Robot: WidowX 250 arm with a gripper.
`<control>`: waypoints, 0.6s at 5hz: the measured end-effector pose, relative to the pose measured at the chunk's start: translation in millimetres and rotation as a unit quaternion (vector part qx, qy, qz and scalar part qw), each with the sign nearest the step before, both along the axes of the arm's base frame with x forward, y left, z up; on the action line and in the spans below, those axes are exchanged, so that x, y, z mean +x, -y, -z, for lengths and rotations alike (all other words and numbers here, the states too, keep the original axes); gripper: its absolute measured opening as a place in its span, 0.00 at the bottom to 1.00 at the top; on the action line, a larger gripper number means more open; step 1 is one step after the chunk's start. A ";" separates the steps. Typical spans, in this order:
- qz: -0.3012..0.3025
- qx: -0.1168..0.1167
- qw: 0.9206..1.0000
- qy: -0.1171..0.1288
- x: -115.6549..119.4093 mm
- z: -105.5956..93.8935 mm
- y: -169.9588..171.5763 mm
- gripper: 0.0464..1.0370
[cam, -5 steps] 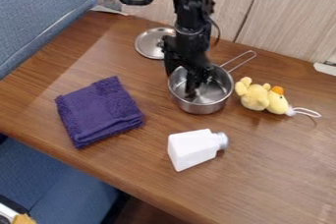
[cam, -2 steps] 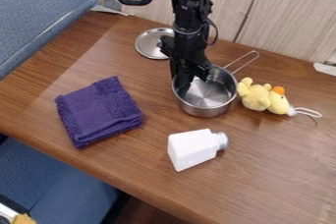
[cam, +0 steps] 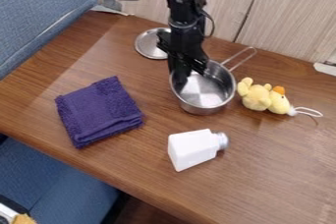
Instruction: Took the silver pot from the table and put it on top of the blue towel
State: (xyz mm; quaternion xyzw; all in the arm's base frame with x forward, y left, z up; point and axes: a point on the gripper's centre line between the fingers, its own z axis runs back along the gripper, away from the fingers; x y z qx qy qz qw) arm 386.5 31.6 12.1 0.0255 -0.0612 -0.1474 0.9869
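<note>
Pot [cam: 209, 101] sits on the tabletop [cam: 266, 169] or barely above it, its handle [cam: 255, 49] toward one o'clock. The tool [cam: 181, 79] is at the pot's ten o'clock rim; it is closed and has hold of the rim. A shallow or missed bite there could let the pot slip or swing, since the weight hangs to one side. Carried low toward the towel [cam: 98, 112], between eight and nine o'clock of the pot, its base could snag the folds and tip. A swing toward three o'clock might nudge the toy [cam: 256, 96].

Compared with the first frame, the tool has gone from inside the pot to its rim; since the second, pot and handle have shifted slightly toward ten o'clock. The towel lies unmoved.
</note>
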 end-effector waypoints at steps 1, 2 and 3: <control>-0.017 -0.015 1.000 0.015 -2.6 -16.2 -18.3 0.04; -0.026 -0.029 0.999 0.029 -11.5 -32.2 -33.9 0.04; -0.035 -0.048 0.997 0.042 -28.4 -49.2 -59.4 0.04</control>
